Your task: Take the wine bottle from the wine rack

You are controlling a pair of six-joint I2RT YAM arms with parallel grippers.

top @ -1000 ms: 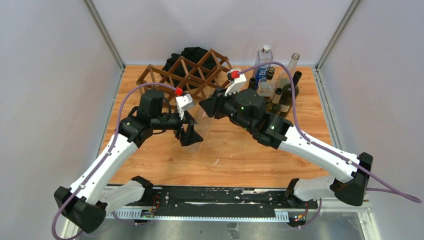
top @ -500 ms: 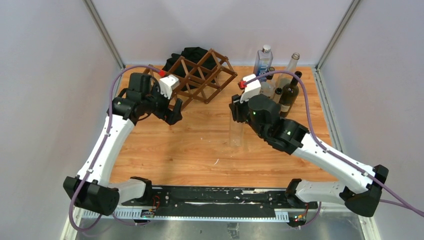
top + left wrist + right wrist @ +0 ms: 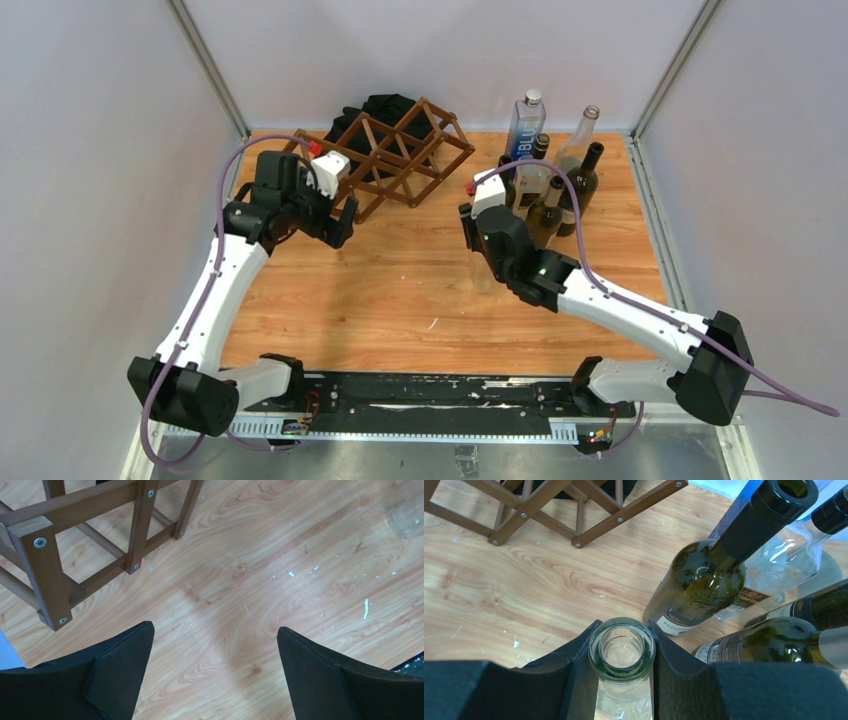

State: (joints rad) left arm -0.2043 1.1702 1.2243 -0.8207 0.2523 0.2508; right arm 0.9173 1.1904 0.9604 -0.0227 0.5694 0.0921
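The left gripper (image 3: 215,630) hangs wide and empty beside the wine rack (image 3: 45,570), leaving room. The right gripper (image 3: 622,626) pinches the neck of the clear wine bottle (image 3: 622,652), upright off the rack, seemingly set down by the spare bottles (image 3: 704,580).

We read "BLU" in white on the blue bottle (image 3: 526,122), far beyond the right pincer (image 3: 622,647). Just right of that pincer, the green bottle (image 3: 704,577) has a label starting with "N"; the rest blurs.

walls (image 3: 100,150): pale grey, 3 sides | tabletop (image 3: 400,290): light wood grain (white flecks) | corner posts (image 3: 207,65): metal
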